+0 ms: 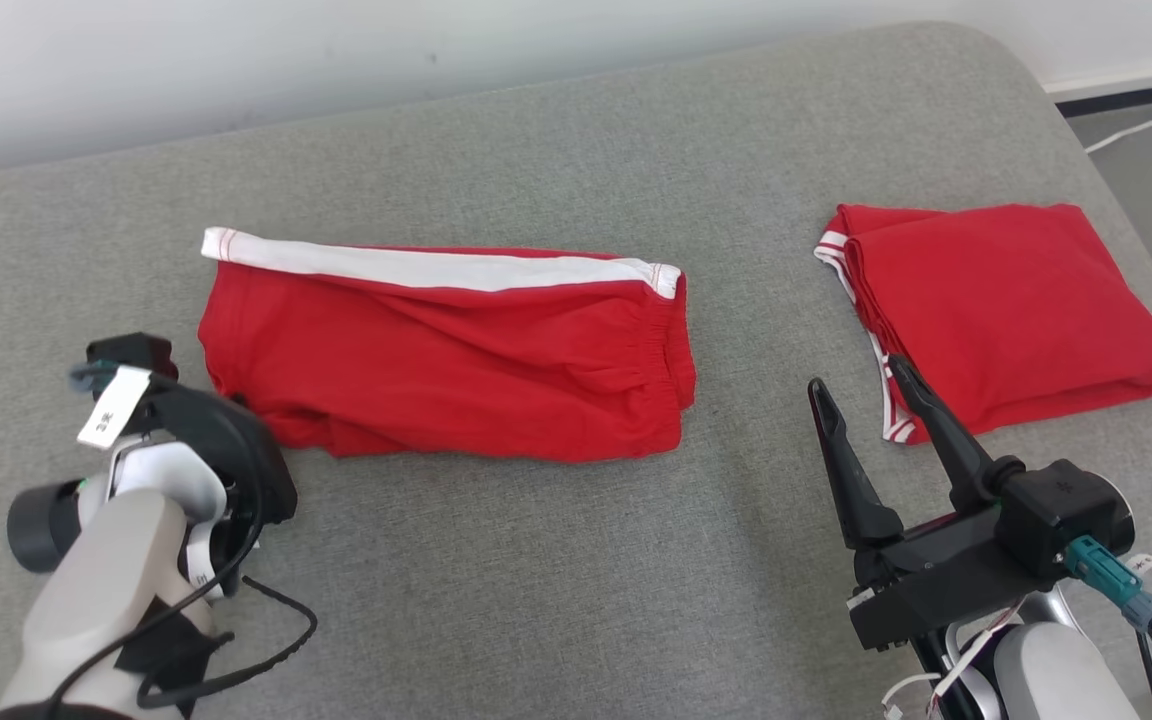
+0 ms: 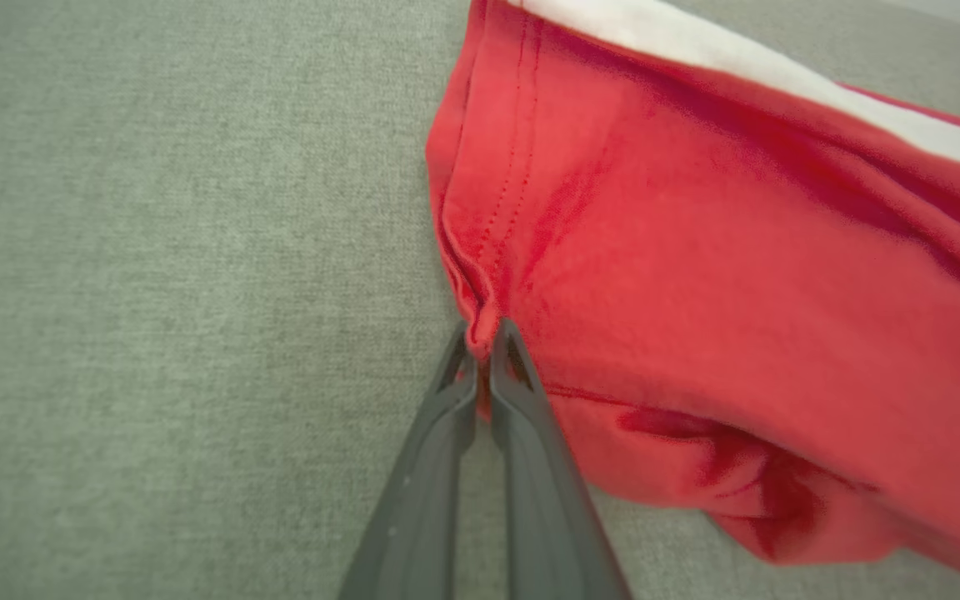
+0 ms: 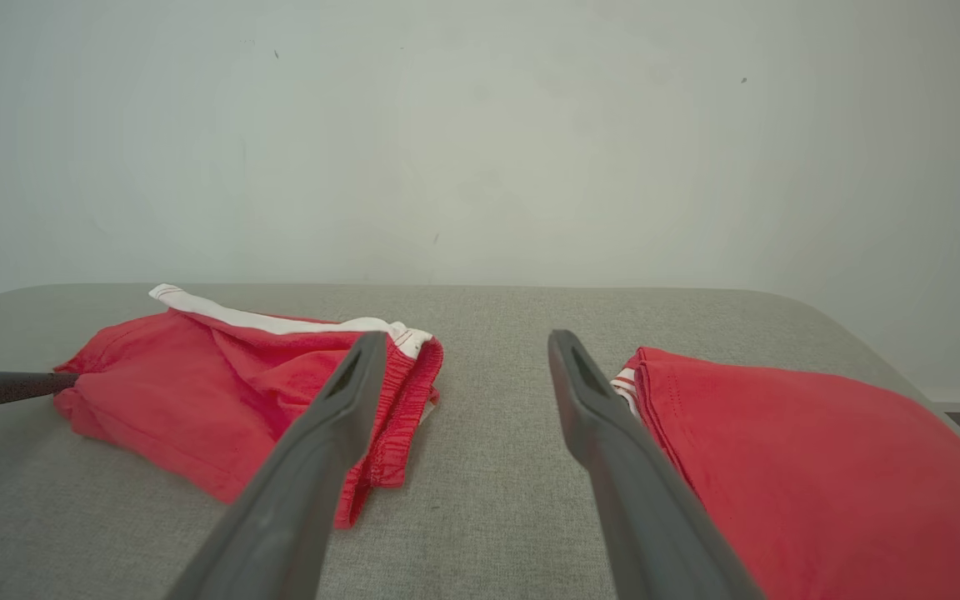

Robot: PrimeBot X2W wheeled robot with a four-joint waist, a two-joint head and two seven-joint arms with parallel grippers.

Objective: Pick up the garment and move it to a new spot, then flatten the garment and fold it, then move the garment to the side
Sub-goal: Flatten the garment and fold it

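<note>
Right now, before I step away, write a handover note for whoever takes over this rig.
Left gripper: shut on the hem at the left end of the red shorts.
Right gripper: open, holding nothing, near the folded red garment on the right.
Both garments lie on the grey padded surface.
Done: shorts lie flat, apparently folded once.
Left: probably finish folding, then move them aside.

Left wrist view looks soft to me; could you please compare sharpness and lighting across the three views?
Left wrist view: the shorts are slightly blurred near the left tool, shut on their edge. Head view: sharp, even light, faint shadows under the folded garment. Right wrist view: the open right tool looms large.
</note>
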